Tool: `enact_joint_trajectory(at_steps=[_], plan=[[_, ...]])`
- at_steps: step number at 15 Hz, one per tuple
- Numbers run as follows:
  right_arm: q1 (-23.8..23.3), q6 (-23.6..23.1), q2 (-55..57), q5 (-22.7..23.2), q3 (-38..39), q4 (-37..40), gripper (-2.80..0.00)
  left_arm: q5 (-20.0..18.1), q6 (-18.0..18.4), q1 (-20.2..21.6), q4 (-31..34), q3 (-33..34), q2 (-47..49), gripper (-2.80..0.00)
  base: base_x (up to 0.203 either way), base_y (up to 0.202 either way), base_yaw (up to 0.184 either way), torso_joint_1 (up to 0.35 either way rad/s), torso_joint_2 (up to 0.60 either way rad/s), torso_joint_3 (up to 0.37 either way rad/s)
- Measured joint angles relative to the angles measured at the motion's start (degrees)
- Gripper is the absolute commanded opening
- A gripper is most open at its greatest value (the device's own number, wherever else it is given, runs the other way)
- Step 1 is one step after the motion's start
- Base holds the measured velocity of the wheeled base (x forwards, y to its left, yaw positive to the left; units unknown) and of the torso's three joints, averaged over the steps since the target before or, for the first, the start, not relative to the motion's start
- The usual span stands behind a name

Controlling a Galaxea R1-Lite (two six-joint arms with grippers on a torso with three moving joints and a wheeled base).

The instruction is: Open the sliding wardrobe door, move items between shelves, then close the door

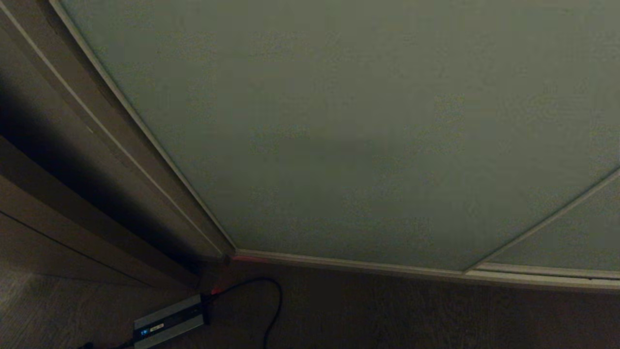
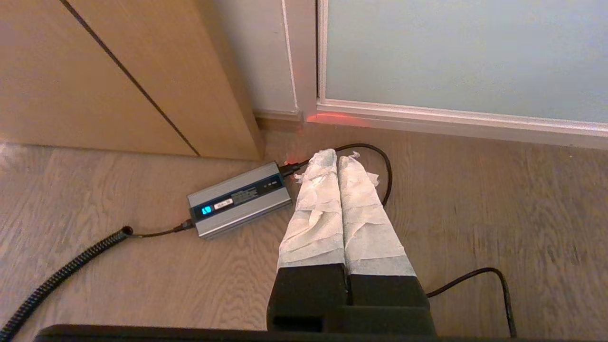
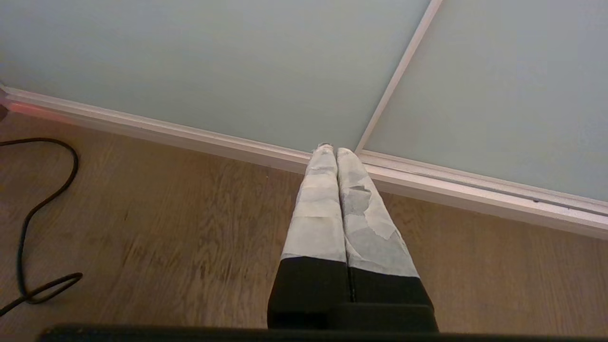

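Observation:
The sliding wardrobe door (image 1: 348, 135) fills the head view as a pale grey-green panel with a thin cream frame, and it is closed. It also shows in the left wrist view (image 2: 456, 52) and the right wrist view (image 3: 213, 61). My left gripper (image 2: 336, 154) hangs low over the wooden floor, shut and empty, its taped fingers pressed together. My right gripper (image 3: 332, 149) is shut and empty too, pointing at the door's bottom rail near the seam between two panels. Neither arm shows in the head view. The items and the shelves are hidden behind the door.
A grey power adapter (image 2: 240, 199) with a lit blue display lies on the floor by the left gripper, black cables (image 2: 380, 164) looping around it. A brown wooden panel (image 2: 118, 76) stands left of the door. Another cable (image 3: 33, 213) curls on the floor.

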Motion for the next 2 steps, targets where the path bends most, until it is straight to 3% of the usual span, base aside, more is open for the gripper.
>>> enact_joint_trajectory(at_steps=[2], plan=[[0.0,2.21,0.0,-0.39,0.0,-0.16,-2.8,-0.01,0.0,-0.02,-0.02,0.0,0.0,-2.8,0.0,0.0,0.0,0.0,0.0,0.0]])
